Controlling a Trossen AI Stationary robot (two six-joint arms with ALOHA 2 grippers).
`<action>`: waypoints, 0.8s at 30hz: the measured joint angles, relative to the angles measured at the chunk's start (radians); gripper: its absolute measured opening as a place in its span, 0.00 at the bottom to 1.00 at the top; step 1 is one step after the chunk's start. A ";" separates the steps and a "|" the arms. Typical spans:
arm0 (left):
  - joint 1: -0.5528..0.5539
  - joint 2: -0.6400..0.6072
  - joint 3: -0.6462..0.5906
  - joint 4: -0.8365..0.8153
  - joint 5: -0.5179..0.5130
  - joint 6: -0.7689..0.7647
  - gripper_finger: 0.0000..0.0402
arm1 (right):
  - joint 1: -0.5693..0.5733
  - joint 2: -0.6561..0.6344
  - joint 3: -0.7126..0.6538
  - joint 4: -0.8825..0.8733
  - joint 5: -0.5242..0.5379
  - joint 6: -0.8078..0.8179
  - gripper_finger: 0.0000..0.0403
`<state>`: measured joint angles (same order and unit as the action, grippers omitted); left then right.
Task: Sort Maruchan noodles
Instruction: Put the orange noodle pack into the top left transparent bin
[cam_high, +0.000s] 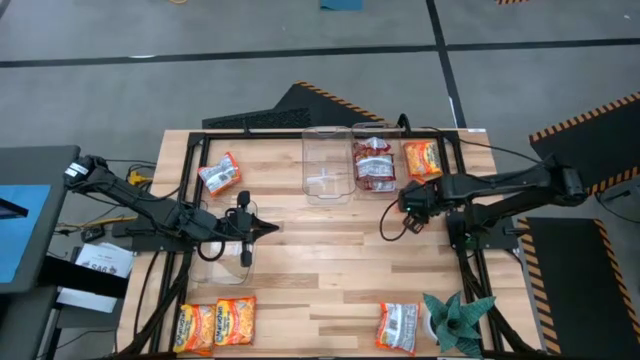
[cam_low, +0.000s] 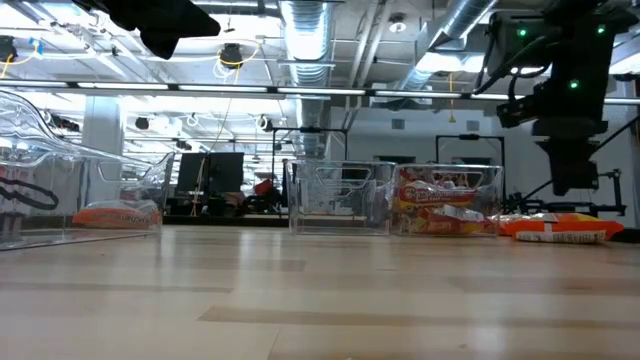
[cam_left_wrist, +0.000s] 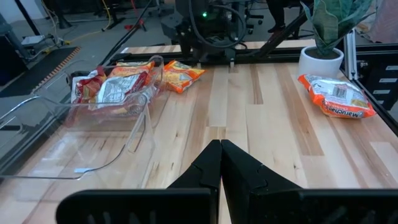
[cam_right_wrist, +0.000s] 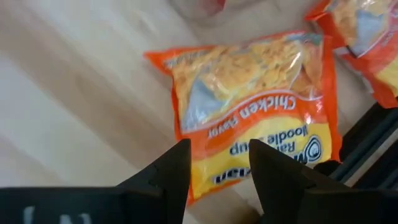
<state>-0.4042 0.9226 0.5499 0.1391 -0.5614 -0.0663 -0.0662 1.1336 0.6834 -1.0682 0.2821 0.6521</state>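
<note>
An orange Maruchan packet (cam_right_wrist: 249, 106) lies flat on the table at the far right (cam_high: 422, 158), and a second orange packet (cam_right_wrist: 364, 37) lies beside it. My right gripper (cam_right_wrist: 219, 155) hangs open just above the first packet, pointing down, its fingers clear of it (cam_low: 575, 185). A clear bin (cam_high: 375, 165) holds red-and-white packets. Beside it stands an empty clear bin (cam_high: 328, 165). My left gripper (cam_left_wrist: 219, 158) is shut and holds nothing, level above the table's left middle (cam_high: 265, 228).
One packet (cam_high: 220, 175) lies at the far left, two orange packets (cam_high: 215, 322) lie at the near left, and a red-and-white one (cam_high: 398, 325) lies at the near right beside a teal plant (cam_high: 455, 318). Another clear bin (cam_high: 225, 265) sits by the left arm. The middle boards are bare.
</note>
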 joint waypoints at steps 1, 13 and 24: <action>0.000 0.000 0.000 0.000 0.001 0.000 0.00 | 0.000 0.000 0.000 0.007 0.016 0.017 0.46; 0.000 0.000 0.000 -0.018 0.004 -0.002 0.00 | -0.001 0.112 -0.053 0.110 0.033 0.042 0.45; 0.000 0.000 0.000 -0.014 -0.001 -0.002 0.00 | -0.001 0.154 -0.028 0.083 0.062 0.057 0.11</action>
<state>-0.4042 0.9230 0.5499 0.1247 -0.5629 -0.0684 -0.0669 1.2874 0.6550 -0.9848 0.3439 0.7091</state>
